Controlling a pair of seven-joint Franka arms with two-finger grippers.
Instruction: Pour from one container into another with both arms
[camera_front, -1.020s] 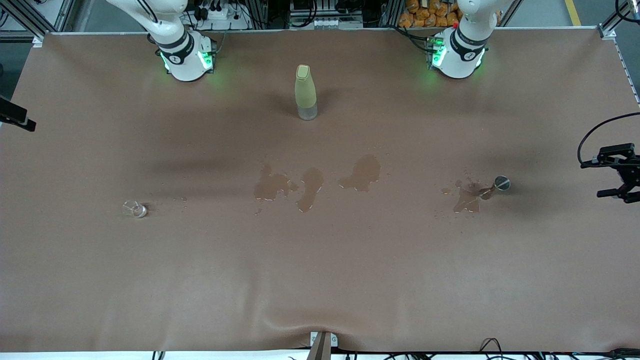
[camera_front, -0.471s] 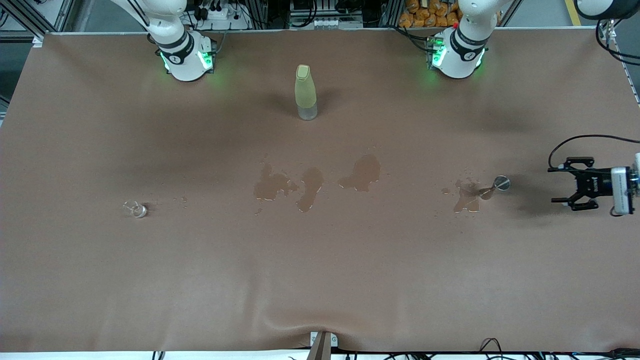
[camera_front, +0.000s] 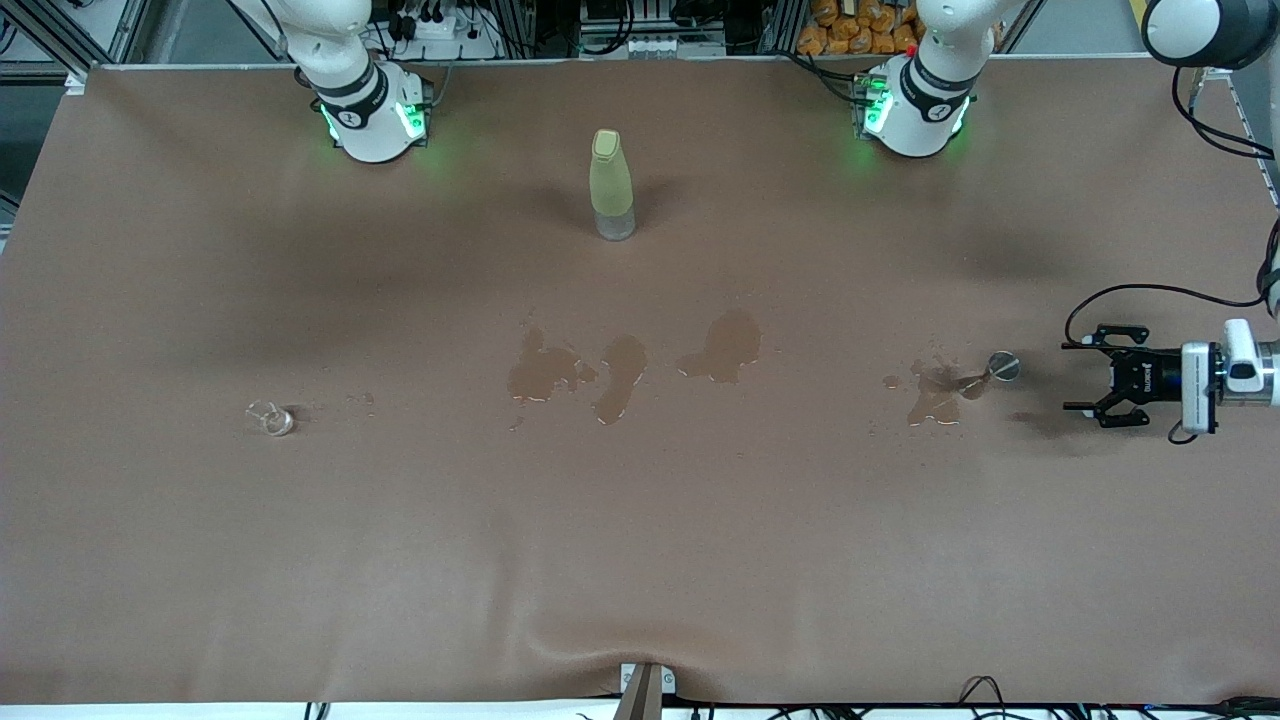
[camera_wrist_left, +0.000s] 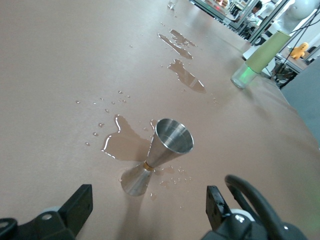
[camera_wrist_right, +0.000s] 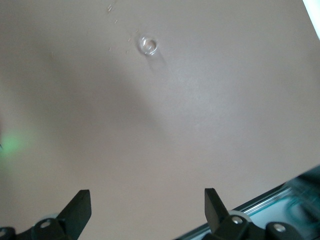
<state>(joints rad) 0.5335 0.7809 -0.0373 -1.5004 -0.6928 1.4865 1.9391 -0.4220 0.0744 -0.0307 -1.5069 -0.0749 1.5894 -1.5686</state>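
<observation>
Left claw (camera_front: 1078, 387) spread wide, empty, low over surface (camera_front: 640, 560), near steel jigger (camera_front: 990, 374); right claw (camera_wrist_right: 145, 210) spread high above glass cup (camera_wrist_right: 148, 45).

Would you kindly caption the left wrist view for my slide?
Open left gripper facing an upright steel jigger beside a puddle on the table.

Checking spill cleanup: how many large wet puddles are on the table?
4: three side by side mid-table, nearer the camera than the bottle; one beside the metal vessel. Small droplets not counted.
</observation>
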